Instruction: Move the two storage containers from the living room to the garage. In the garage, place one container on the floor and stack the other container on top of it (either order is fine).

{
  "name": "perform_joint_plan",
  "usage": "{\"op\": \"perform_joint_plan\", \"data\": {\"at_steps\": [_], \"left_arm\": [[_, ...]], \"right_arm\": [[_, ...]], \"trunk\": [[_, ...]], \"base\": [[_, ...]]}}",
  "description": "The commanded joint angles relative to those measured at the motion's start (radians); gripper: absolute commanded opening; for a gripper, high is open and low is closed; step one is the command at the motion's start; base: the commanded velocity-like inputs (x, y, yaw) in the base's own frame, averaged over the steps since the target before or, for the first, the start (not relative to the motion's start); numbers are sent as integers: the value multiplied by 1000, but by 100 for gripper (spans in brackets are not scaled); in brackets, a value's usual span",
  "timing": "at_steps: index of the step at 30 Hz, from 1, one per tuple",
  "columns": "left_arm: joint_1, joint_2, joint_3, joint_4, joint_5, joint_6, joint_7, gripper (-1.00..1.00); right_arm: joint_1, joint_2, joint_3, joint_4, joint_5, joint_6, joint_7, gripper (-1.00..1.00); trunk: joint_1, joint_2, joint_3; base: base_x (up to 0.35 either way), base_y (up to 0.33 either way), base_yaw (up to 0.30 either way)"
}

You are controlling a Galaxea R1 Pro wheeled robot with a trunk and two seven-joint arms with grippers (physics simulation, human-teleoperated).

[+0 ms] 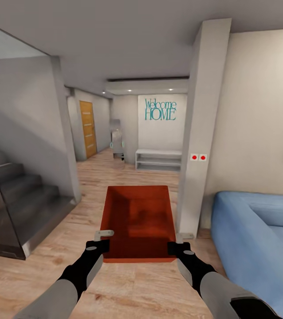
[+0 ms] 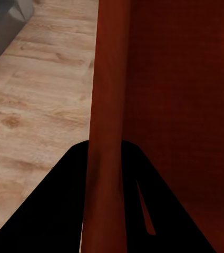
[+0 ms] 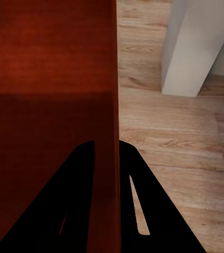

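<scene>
One orange-red storage container (image 1: 137, 221) hangs in front of me above the light wood plank floor of the living room, held level between both arms. My left gripper (image 1: 98, 246) is shut on its left wall (image 2: 107, 132), one finger on each side. On the opposite side, my right gripper (image 1: 179, 248) is shut on the right wall (image 3: 116, 132) the same way. The bin's inside is empty.
A white pillar (image 1: 201, 133) rises close to the bin's right, with the blue sofa (image 1: 261, 239) beyond it. Dark stairs (image 1: 17, 199) behind a glass panel stand at the left. A hallway ahead leads to a white bench (image 1: 158, 160) and an orange-wood door (image 1: 88, 129).
</scene>
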Motion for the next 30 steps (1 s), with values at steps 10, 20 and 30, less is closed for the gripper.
{"op": "perform_joint_plan", "data": {"at_steps": [10,20,30], "left_arm": [[0,6,-7,2,8,8,52,-100],[1,6,-7,2,8,7,52,-100],[0,7,-7,2,8,8,52,-100]], "right_arm": [[-1,-12,-15,-3,11,-36,-72,-100],[-1,-11,-15,-3,13,-40,-73,-100],[-2,-10,-13,-3,13,-38,-72,-100]], "trunk": [[1,-1,0],[1,-1,0],[1,-1,0]], "base": [[324,0,0],[324,0,0],[324,2,0]]}}
